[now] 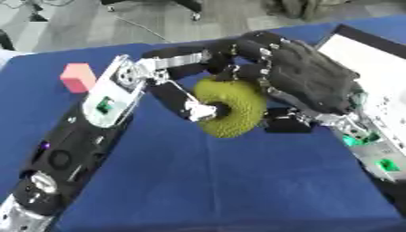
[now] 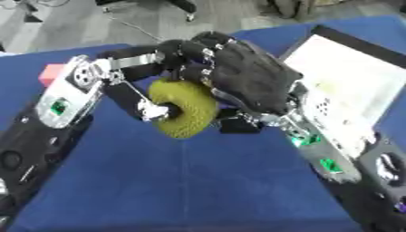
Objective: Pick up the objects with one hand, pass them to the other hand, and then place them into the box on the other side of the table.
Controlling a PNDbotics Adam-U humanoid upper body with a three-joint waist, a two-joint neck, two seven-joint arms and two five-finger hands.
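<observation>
Ring (image 1: 230, 106) mid-handover, both hands on it.
My left hand (image 1: 178, 97) hooks its hole; right hand (image 1: 305, 74) cups it from 2 o'clock.

Blue-clothed table (image 1: 214, 181), running askew, with grey floor (image 1: 95, 22) beyond its far edge. Pink block (image 1: 78, 77) sitting directly on the cloth near the far left. Shallow box (image 2: 357, 81), black-rimmed with a white inside, lying on the cloth at the right edge.
</observation>
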